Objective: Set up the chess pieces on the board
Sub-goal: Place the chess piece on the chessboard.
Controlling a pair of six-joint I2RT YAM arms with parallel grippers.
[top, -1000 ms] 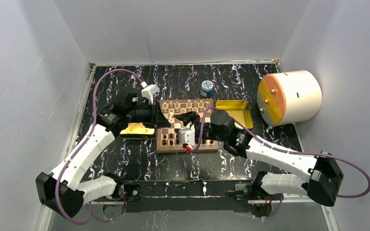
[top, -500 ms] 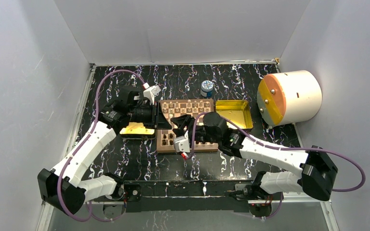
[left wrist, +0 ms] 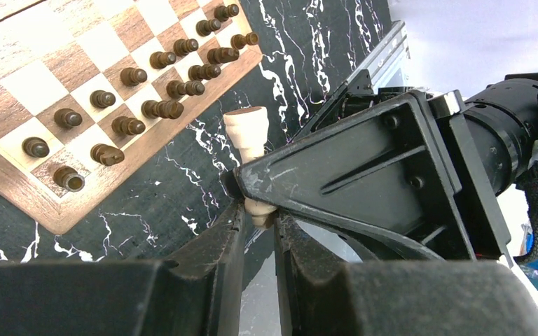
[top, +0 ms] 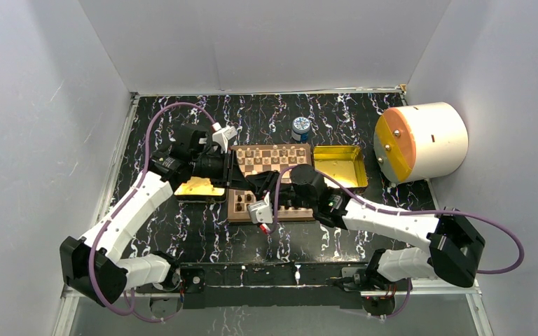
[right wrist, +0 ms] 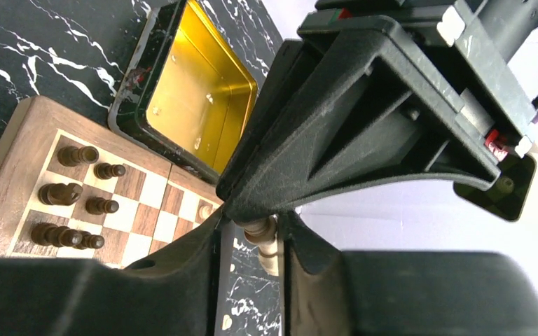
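Observation:
The board (top: 301,214) lies mid-table, with dark pieces (left wrist: 147,105) on its near rows and pale chess pieces (top: 266,155) along its far rows. Over its left part the two grippers meet tip to tip. My left gripper (left wrist: 258,217) is shut on the narrow end of a cream chess piece (left wrist: 245,129), whose wide base points away from it. My right gripper (right wrist: 252,241) stands open around that same piece (right wrist: 263,238). The piece rests against one finger, and a gap shows on the other side. In the top view the held piece is hidden by both grippers (top: 252,183).
One gold tray (top: 338,164) touches the board's right side and another (top: 199,187) its left, under the left arm. A blue-and-white jar (top: 300,129) stands behind the board. A large white cylinder with an orange face (top: 420,141) sits at the far right.
My right gripper has moved only a little, close by the left gripper, and its jaws have narrowed around the cream piece. The left gripper kept its hold and shifted slightly.

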